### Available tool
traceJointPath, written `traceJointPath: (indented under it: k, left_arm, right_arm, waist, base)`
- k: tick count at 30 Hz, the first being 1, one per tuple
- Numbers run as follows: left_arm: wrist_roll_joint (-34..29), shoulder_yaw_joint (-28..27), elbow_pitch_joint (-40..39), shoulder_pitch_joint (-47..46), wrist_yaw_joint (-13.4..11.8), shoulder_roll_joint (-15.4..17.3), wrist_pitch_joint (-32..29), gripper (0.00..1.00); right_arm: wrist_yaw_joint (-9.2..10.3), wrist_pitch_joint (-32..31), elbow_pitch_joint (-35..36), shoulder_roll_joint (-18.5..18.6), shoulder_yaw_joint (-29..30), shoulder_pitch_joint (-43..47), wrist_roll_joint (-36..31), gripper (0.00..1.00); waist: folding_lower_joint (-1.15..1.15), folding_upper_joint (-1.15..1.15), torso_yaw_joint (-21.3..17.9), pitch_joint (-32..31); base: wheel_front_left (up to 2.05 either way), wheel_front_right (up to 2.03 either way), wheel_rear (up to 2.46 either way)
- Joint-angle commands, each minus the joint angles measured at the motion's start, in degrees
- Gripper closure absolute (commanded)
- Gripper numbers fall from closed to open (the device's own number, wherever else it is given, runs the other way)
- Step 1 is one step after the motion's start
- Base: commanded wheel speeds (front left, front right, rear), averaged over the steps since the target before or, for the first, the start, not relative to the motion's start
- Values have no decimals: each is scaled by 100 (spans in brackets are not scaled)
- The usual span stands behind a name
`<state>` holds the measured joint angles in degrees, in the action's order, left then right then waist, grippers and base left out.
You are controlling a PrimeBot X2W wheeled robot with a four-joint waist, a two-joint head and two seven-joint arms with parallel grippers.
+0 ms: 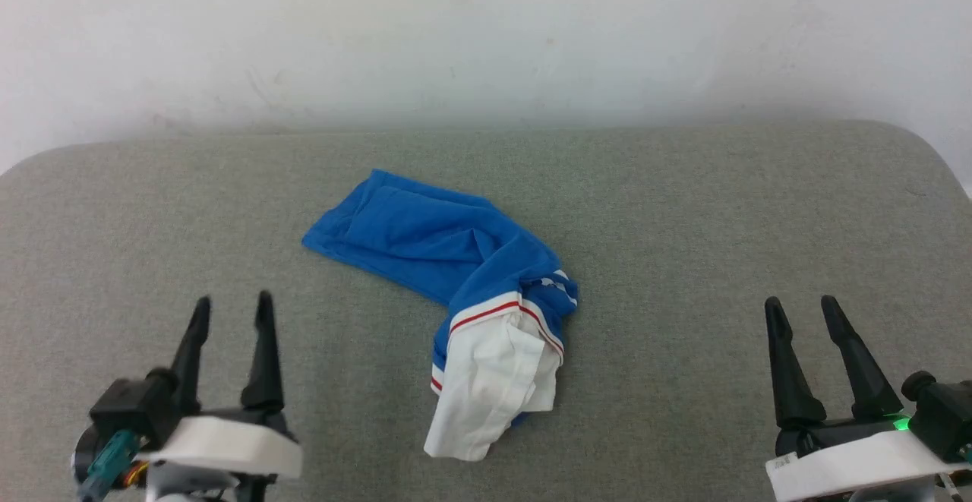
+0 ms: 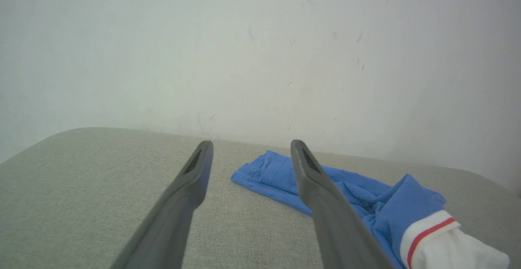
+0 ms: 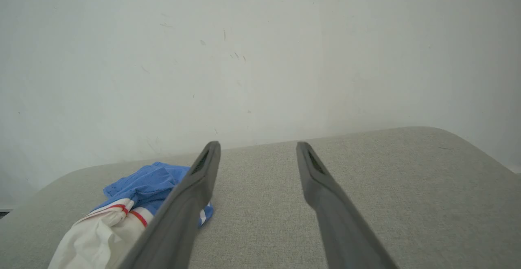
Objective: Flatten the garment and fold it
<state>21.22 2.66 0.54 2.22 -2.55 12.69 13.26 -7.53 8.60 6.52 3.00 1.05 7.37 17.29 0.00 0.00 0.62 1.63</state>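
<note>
Head view: shirt (image 1: 425, 236) crumpled; soft, light, likely to drape. Left fingers (image 1: 263, 350), right fingers (image 1: 786, 365) wide open, empty. You should pinch the blue hem (image 1: 343, 217) corners.

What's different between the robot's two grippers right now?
The left gripper has a teal part at its base, while the right gripper shows a green light at its base. In the head view, the shirt lies nearer the left gripper than the right gripper. Both are open, empty and clear of the shirt.
</note>
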Motion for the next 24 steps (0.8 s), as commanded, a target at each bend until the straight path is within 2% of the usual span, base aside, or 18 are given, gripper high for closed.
traceJointPath:
  k: [1,4,8,15,19,24]
  left_arm:
    - [12,106,-161,-156,59,2,-129,0]
    - [-37,435,-417,-307,135,-51,-510,0]
    - [-75,1034,-642,-539,271,-280,-1044,0]
    - [8,2044,-358,-850,571,-640,-2028,0]
    - [-29,2396,3,-992,653,-665,-2491,0]
    - [-365,2674,427,-1246,668,-522,-2799,0]
  right_arm:
    - [4,-10,22,-13,-1,30,4,0]
    - [4,-27,29,-13,16,30,-7,0]
    - [4,-53,28,-13,16,11,-14,0]
    - [4,-62,16,-13,-35,-23,32,0]
    - [4,-32,4,-13,-45,-34,85,0]
    - [4,19,-39,-13,-48,-64,143,0]
  waist:
    - [0,0,15,4]
    - [0,0,20,-7]
    - [0,0,-6,-22]
    - [0,0,-155,-12]
    - [0,0,-262,33]
    - [0,0,-354,81]
  base:
    - [0,0,0]
    - [0,0,0]
    - [0,0,0]
    - [0,0,0]
    - [0,0,0]
    - [0,0,0]
